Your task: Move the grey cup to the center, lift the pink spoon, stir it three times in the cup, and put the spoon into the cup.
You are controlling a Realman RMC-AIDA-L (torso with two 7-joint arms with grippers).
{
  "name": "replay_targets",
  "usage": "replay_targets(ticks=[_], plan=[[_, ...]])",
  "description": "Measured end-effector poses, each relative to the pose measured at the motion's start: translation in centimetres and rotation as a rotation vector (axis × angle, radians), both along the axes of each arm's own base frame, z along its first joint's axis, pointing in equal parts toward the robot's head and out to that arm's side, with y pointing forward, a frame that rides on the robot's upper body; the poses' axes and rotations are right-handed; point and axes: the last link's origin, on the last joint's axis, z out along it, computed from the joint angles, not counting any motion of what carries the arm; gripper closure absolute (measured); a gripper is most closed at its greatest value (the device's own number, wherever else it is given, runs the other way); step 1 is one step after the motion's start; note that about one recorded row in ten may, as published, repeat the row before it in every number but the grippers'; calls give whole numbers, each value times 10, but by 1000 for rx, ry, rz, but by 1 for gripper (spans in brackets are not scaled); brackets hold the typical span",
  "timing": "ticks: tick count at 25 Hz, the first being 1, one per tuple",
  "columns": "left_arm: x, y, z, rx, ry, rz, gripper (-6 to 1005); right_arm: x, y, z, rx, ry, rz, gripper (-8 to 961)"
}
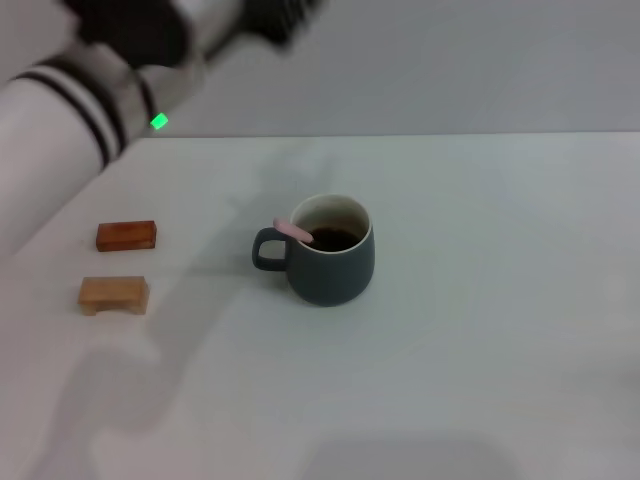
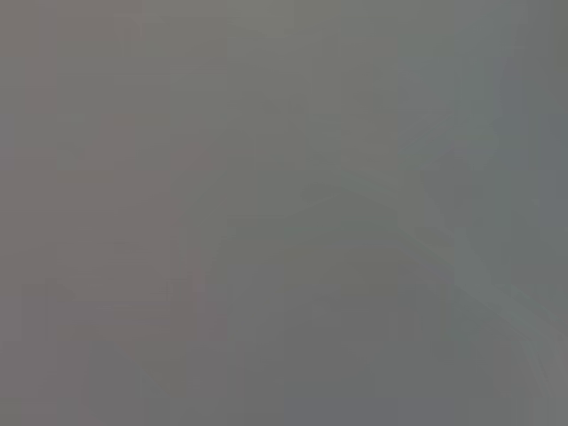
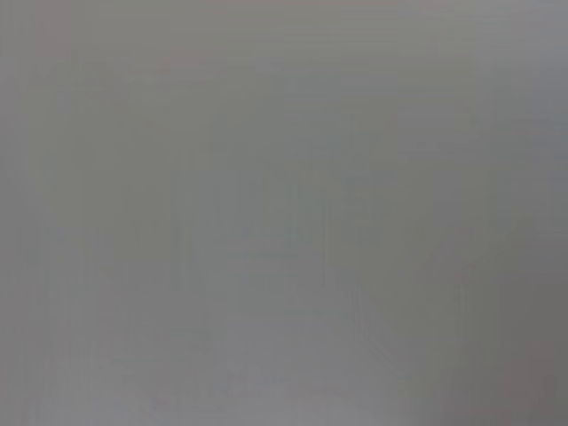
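The grey cup [image 1: 330, 262] stands upright near the middle of the white table, its loop handle pointing to the left. The pink spoon [image 1: 293, 231] stands inside the cup; its pink handle end leans over the rim just above the cup's handle, and its bowl is hidden in the dark inside. My left arm is raised at the upper left, well above and behind the cup. Its dark, blurred gripper end [image 1: 282, 18] is cut off by the top edge and touches nothing. My right arm is out of view. Both wrist views show only plain grey.
A reddish-brown wooden block [image 1: 126, 235] and a tan wooden block [image 1: 113, 294] lie at the left of the table [image 1: 480, 350]. The table's far edge runs behind the cup, with a grey wall beyond it.
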Motion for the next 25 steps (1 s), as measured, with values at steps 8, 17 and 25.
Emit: replay_targets(ticks=[8,17,25], plan=[[-52,-36,31,332,-508,-136,507,-2,-4,3,24,-8,15,955],[-175,-39,21,399,-489,161,412,-2,-9,6,43,-15,18,954],[-279,-57,8,382,-561,437,172,-2,-10,10,68,-19,21,954]])
